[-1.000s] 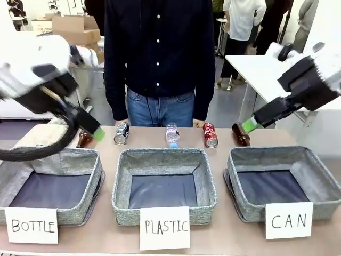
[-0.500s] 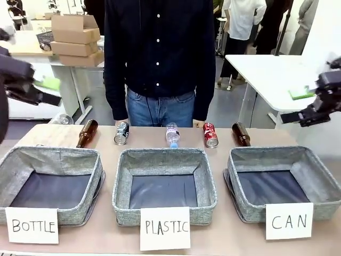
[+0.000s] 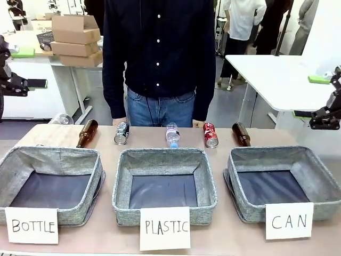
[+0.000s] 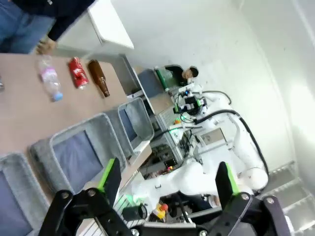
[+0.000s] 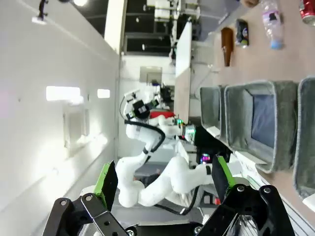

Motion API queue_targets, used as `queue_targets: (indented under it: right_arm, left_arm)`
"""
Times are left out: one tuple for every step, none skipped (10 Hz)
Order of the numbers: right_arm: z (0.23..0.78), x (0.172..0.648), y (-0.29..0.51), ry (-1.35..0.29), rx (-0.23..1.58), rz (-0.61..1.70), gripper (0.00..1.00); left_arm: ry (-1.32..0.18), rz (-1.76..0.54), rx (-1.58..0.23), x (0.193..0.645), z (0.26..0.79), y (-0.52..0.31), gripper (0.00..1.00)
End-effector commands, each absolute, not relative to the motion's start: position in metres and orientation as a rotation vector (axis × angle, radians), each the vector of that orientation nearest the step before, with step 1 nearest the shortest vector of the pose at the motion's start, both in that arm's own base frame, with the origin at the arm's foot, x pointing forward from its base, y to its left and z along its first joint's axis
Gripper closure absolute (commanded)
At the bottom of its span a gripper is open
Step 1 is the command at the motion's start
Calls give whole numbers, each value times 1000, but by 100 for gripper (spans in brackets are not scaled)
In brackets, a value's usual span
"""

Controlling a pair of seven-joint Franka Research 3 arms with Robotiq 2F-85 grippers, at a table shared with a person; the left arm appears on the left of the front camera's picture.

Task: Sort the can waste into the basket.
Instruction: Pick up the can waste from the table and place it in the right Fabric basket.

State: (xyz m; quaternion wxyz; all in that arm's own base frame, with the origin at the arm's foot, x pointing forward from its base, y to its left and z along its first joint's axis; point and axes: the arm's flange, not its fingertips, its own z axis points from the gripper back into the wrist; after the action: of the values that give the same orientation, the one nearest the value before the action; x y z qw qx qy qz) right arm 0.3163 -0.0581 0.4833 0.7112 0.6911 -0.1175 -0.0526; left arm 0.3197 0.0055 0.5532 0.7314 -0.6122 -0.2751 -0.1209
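Meanwhile, 2 cans lie far across the table [image 3: 101, 237], outside the basket [image 3: 314, 160] marked CAN: the red can [image 3: 210, 135] just beside a brown bottle [image 3: 240, 134], the silver can [image 3: 121, 133] near a plastic bottle [image 3: 172, 134]. The left gripper [image 4: 167, 172] and right gripper [image 5: 162, 169] hang raised, fingers apart and empty; a careless reach could roll a can or knock the brown bottle.

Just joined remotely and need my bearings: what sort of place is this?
Probably a robotics lab or workshop, not a home. Handwritten cards label three grey fabric bins on the table, stacked cardboard boxes sit on a workbench behind, and a white work table stands at the far right.
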Motion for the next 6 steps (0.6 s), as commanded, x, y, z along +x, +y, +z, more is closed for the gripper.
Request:
queue_targets:
  right_arm:
    - [495,310,-53,-275,1533,-19,0]
    - [495,310,-53,-275,1533,-19,0]
    - [495,310,-53,-275,1533,-19,0]
    - [495,310,-53,-275,1533,-19,0]
    - [495,310,-53,-275,1533,-19,0]
    - [495,310,-53,-275,1533,-19,0]
  left_arm:
    - [-594,-341,-1345,313,559,1,0]
    - [-594,-341,-1345,313,559,1,0]
    - [-594,-341,-1345,313,559,1,0]
    - [-594,-341,-1345,313,559,1,0]
    - [-594,-341,-1345,313,559,1,0]
    - [-594,-341,-1345,313,559,1,0]
